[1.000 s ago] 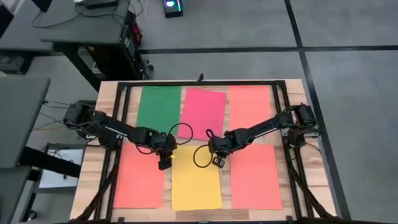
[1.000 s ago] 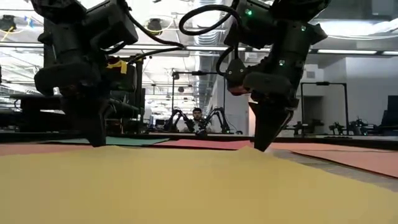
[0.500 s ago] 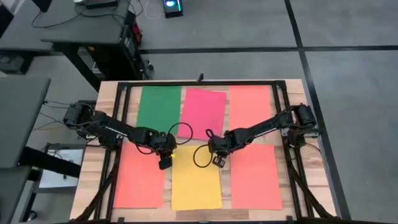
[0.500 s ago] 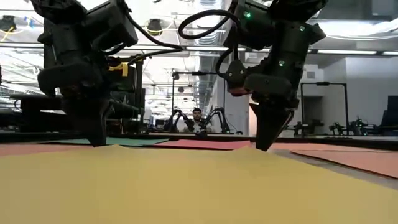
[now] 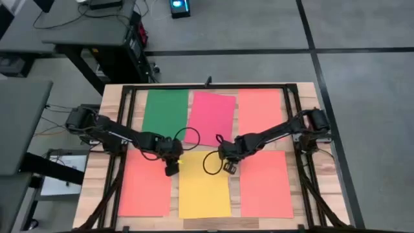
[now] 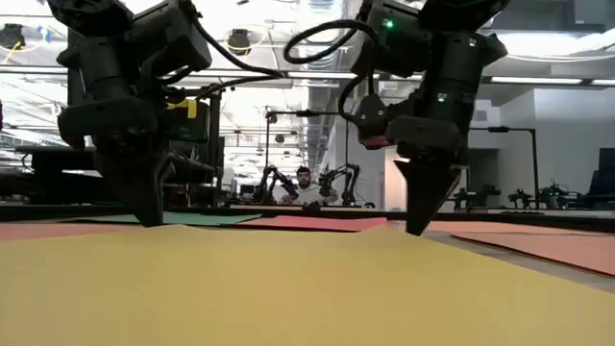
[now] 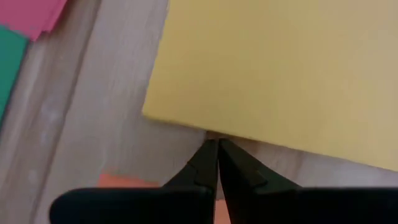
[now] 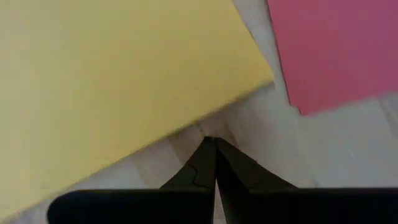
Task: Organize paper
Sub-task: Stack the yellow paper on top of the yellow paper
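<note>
While both hands are pressed together, the left hand [image 5: 171, 171] and right hand [image 5: 229, 167] are set at the yellow paper's [image 5: 204, 191] upper corners; its long axis runs toward frame bottom centre.

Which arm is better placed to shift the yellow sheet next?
Neither clearly: left end effector and right end effector both sit shut at the yellow sheet's far corners.

Left gripper [image 7: 217, 144] at the yellow paper [image 7: 286, 68]

Its two dark fingers are pressed together, tips touching the yellow edge on the wood table [image 7: 93, 137]. Pink [image 7: 28, 14], green [image 7: 9, 65] and orange [image 7: 127, 181] papers peek in.
</note>
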Available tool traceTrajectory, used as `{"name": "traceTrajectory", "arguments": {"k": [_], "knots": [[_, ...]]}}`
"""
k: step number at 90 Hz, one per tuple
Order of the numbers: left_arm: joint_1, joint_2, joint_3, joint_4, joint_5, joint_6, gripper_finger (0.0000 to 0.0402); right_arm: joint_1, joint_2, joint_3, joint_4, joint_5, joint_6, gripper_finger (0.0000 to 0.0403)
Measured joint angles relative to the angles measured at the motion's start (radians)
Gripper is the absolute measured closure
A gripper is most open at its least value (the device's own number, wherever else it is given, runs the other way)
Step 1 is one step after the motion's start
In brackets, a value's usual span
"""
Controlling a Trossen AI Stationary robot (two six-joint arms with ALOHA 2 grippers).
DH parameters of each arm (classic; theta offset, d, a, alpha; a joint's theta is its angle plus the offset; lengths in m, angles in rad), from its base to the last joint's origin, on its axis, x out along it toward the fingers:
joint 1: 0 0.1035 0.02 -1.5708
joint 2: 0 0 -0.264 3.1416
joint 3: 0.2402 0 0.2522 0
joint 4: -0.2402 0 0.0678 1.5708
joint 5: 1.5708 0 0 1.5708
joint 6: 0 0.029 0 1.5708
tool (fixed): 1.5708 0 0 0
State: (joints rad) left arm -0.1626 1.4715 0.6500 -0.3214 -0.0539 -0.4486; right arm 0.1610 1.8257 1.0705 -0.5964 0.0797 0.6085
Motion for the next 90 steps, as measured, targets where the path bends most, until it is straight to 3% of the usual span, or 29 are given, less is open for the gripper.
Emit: {"name": "traceTrajectory", "arguments": {"k": [20, 36, 50, 63, 90], "knots": [[-0.103, -0.059, -0.001, -0.084, -0.031, -0.118, 0.0402, 0.071, -0.053, 0.001, -0.055, -0.001, 0.110, 0.0403], [-0.311, -0.059, 0.000, 0.041, -0.067, -0.276, 0.0402, 0.216, -0.044, 0.003, 0.012, -0.002, 0.249, 0.0403], [-0.505, -0.047, 0.050, 0.056, -0.181, -0.427, 0.0402, 0.351, -0.039, 0.003, 0.118, 0.000, 0.405, 0.0403], [-0.602, 0.066, 0.162, 0.057, -0.224, -0.463, 0.0402, 0.432, -0.015, 0.010, 0.244, 0.025, 0.497, 0.0403], [-0.655, 0.383, 0.417, -0.036, -0.151, -0.404, 0.0402, 0.487, 0.166, 0.178, 0.181, 0.000, 0.502, 0.0403]]}}
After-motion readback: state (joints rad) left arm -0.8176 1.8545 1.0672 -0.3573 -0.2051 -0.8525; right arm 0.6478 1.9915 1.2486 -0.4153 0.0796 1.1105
